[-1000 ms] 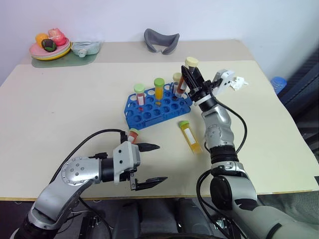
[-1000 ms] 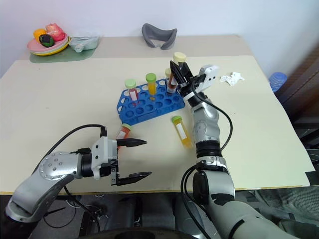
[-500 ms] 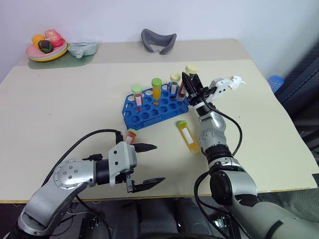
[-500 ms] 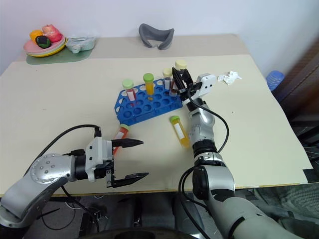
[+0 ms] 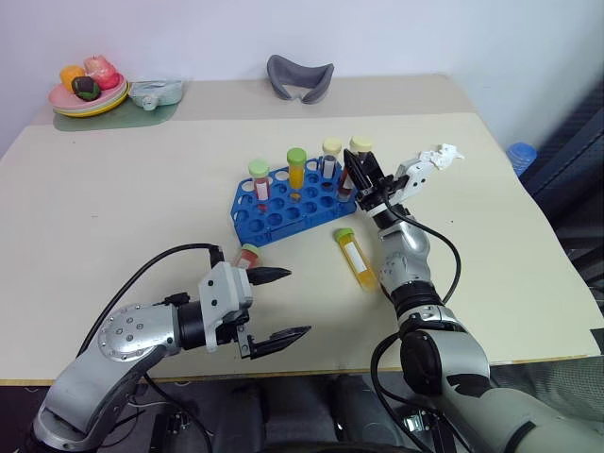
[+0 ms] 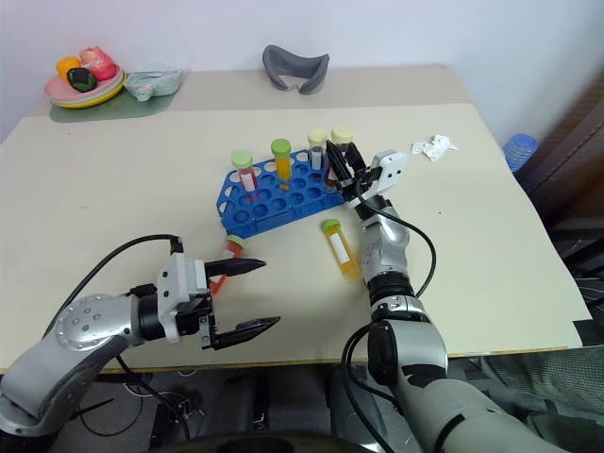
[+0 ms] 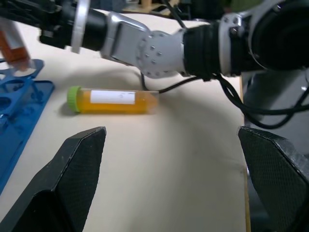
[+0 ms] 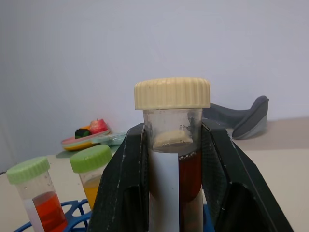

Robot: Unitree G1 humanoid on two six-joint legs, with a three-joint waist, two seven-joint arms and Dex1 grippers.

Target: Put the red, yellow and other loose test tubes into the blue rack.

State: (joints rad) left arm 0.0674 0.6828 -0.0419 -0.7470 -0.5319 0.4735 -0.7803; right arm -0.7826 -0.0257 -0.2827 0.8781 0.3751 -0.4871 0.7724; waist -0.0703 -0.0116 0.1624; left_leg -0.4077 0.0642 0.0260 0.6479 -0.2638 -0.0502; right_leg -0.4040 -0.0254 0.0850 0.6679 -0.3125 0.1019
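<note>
The dark tube [image 5: 356,168], clamped in the right tool [image 5: 361,176], has been lowered since a second ago into the rack [image 5: 294,203] at its far right corner; release seems next. The left tool [image 5: 276,307] hangs wide near the red tube [image 5: 248,256]; the yellow tube [image 5: 355,258] lies loose.

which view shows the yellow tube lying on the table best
The left wrist view: the yellow tube lies side-on and near, green cap and white label plain. Both eye views show it from above, smaller, beside the blue rack.
</note>
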